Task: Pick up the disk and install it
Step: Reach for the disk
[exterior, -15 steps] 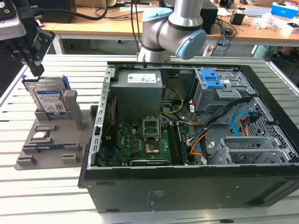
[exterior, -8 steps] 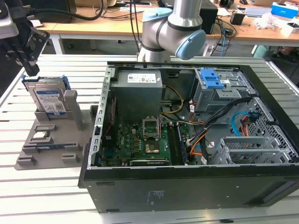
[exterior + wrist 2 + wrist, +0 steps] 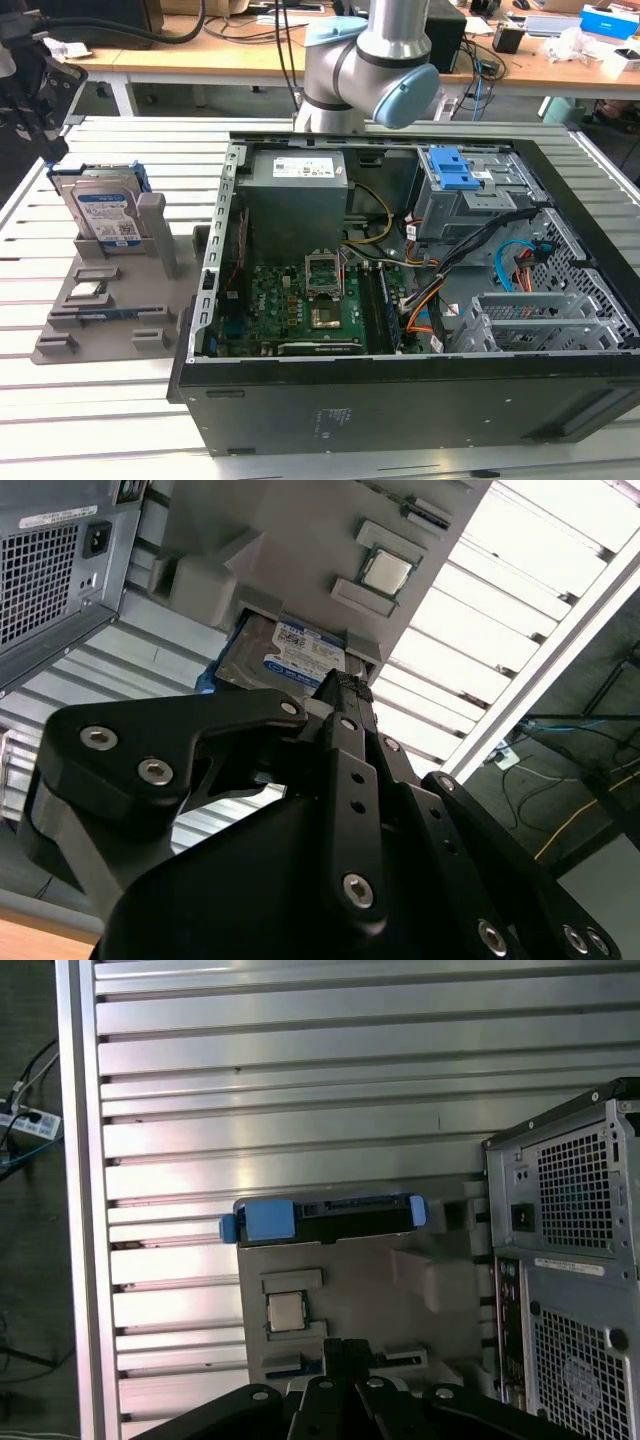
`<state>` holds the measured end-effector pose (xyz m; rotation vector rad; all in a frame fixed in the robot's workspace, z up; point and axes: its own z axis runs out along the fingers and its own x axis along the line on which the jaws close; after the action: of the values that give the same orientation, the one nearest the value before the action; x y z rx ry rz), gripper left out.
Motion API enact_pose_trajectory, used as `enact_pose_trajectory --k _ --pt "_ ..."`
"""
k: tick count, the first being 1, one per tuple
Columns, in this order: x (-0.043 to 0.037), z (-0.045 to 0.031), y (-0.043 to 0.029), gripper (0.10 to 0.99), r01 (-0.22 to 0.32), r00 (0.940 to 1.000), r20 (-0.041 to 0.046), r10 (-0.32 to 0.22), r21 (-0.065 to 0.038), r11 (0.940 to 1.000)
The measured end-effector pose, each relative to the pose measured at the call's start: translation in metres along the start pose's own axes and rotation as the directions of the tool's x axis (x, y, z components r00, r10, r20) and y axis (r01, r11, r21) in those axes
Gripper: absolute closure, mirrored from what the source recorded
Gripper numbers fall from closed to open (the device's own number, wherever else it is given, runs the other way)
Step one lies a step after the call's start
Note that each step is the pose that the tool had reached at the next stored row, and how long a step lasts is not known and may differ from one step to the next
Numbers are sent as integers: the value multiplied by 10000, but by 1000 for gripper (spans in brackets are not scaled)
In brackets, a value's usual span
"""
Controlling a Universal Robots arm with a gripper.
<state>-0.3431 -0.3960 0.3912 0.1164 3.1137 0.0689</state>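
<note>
Black metal PC tower case (image 3: 400, 400), side panel off, lies flat nearest the lens in the exterior view, on a slatted aluminium table (image 3: 90, 430). Silver robot arm w/ pale blue joint caps (image 3: 365, 60) rises behind the case. Inside the case, a grey metal PSU box (image 3: 297, 195) sits at the back, w/ a green motherboard (image 3: 300, 305) in front of it. Just beside the case, on the exterior view's left, lies a grey plastic parts fixture (image 3: 110, 320). The disk (image 3: 105, 212), a flat silver-grey hard drive w/ white-and-blue label & bright blue plastic bracket, stands upright in a slot at the fixture's far end. It shows edge-on in the first wrist view. Black two-finger gripper (image 3: 346, 1348) hangs high over the fixture, well apart from the disk, fingers closed together & holding nothing. Small square silver CPU chip (image 3: 285, 1312) rests in a fixture recess in front of the disk. Small blue plastic latch (image 3: 450, 168) tops the grey drive cage inside the case
</note>
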Motion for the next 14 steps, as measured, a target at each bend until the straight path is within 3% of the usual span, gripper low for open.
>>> enact_pose_trajectory --k 6,14 --pt "108 6 65 980 -1 10000 0 1 0 10000" --pt "271 13 100 980 -1 10000 0 1 0 10000"
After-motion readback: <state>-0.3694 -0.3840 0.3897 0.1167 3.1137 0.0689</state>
